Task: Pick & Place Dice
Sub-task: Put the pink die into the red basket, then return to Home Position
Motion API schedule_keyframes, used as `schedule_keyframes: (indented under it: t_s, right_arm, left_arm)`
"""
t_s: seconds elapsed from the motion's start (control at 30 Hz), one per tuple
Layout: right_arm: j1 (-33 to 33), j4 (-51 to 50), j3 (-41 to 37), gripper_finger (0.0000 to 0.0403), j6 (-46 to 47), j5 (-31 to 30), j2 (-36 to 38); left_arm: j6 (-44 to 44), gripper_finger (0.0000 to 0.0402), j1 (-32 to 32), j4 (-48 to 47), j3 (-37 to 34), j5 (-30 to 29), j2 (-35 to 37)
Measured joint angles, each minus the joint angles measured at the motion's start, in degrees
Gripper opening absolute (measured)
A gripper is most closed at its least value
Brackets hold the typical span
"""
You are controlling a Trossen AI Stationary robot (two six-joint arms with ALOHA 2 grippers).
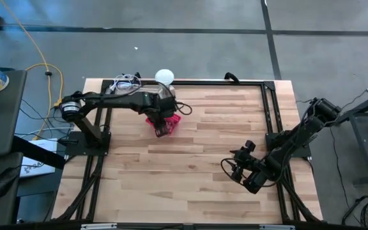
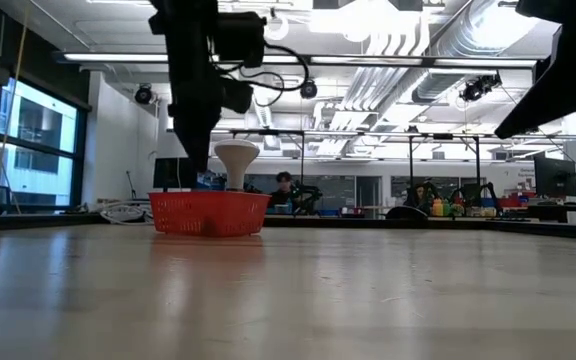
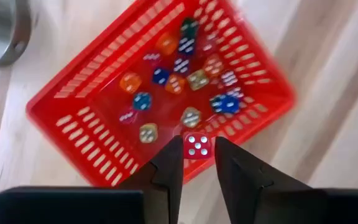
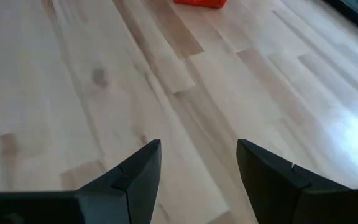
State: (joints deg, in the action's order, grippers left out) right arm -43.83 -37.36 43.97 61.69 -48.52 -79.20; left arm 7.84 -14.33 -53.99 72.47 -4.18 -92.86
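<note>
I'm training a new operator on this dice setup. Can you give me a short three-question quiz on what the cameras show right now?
1. True or false: the left gripper is above the red basket.
2. What colour is the die between its fingertips?
3. Where is the right gripper? A) in the basket B) over bare table, holding nothing.

Key: 1 true; 2 red; 3 B.

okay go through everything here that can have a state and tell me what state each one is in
left gripper: above the red basket, fingers apart, red die between the tips
red die: five face showing, at the fingertips
red basket: upright on the table, holding many dice
dice in the basket: loose, scattered
right gripper: open, empty, over bare table
</note>
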Motion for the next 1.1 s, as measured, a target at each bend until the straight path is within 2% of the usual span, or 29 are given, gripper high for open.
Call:
schedule_keyframes:
  t_s: [0.27,0.57,0.67,0.83,0.93,1.1]
  right_arm:
    - [0.0,4.9,0.0,0.0201,-0.4,2.5,0.0]
    - [0.0,10.6,0.0,0.0201,-0.5,5.9,0.0]
    - [0.0,10.8,0.0,0.0201,-1.2,5.9,0.0]
    - [1.7,10.7,0.0,0.0201,-10.6,3.2,-2.1]
    - [3.3,13.7,0.0,0.0201,-10.1,3.5,-2.6]
    - [5.0,18.9,0.0,0.0201,-10.4,9.6,-2.8]
  left_arm:
    - [2.2,0.0109,0.7,-0.2,-0.5,-1.8,0.0]
    - [0.1,0.0161,1.5,-1.8,-0.5,-11.2,0.0]
    - [-0.8,0.0167,1.8,-3.2,-0.5,-9.7,0.0]
    - [-2.3,0.0158,1.9,-4.0,-0.5,-8.0,0.0]
    - [-2.5,0.0153,1.9,-7.7,-0.5,-8.1,0.2]
    - [-0.6,0.015,1.9,-20.5,-0.5,-8.1,0.7]
